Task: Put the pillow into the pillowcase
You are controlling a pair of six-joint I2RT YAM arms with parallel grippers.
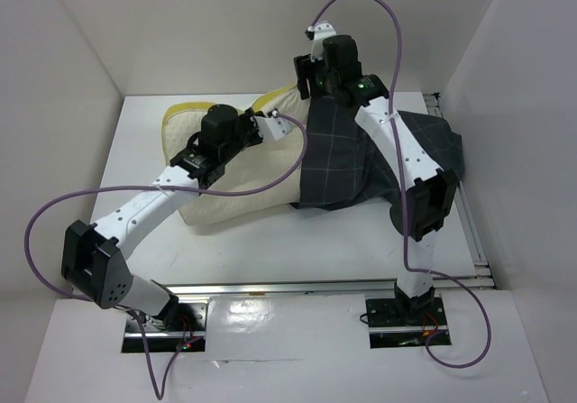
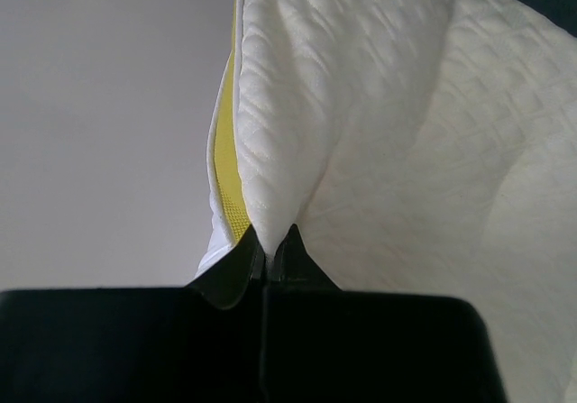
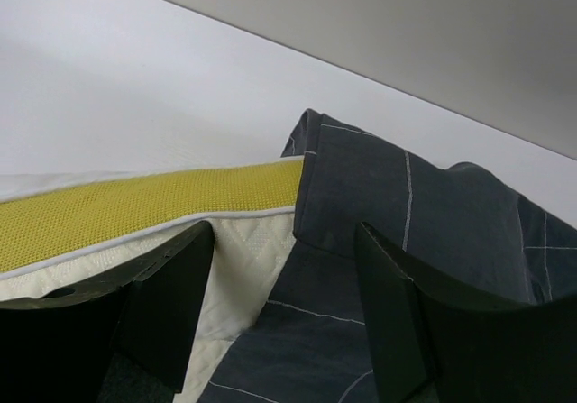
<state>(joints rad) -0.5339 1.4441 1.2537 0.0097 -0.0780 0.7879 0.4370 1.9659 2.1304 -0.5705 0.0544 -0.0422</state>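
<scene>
**Pillow at the mouth of its case: one pincer clamped, one gaping**

Starting on the left, the left gripper (image 2: 269, 245) is pinched all the way closed on a fold of the pillow (image 1: 234, 200). In the wrist view the two black fingertips meet with a ridge of cream cloth squeezed between them and rising out of the pinch. The fabric is soft and puffy, quilted with a fine scale-like pattern. Just left of the fold there's a sliver of the yellow side band (image 3: 135, 209). From the other wrist camera that band reads as a coarse mesh strip edged with pale piping.

The pillow itself is held up off the white table (image 1: 270, 250), left of centre, a plump rectangle with rounded corners. Its right end meets the pillowcase (image 1: 343, 164), which is thin dark charcoal cloth with a light grid of lines. It's rumpled and peaked rather than smooth, and it spreads out to the right under the right arm. Its edge is draped over the pillow's far right corner, so the two are touching there. I can't tell how much of the pillow sits inside.

The right gripper (image 3: 284, 241) stands wide open above that corner. One chunky black finger is over the quilted cream side and the other over the grey cloth. The case's edge sits in the gap, and neither finger is pressing on it.
</scene>
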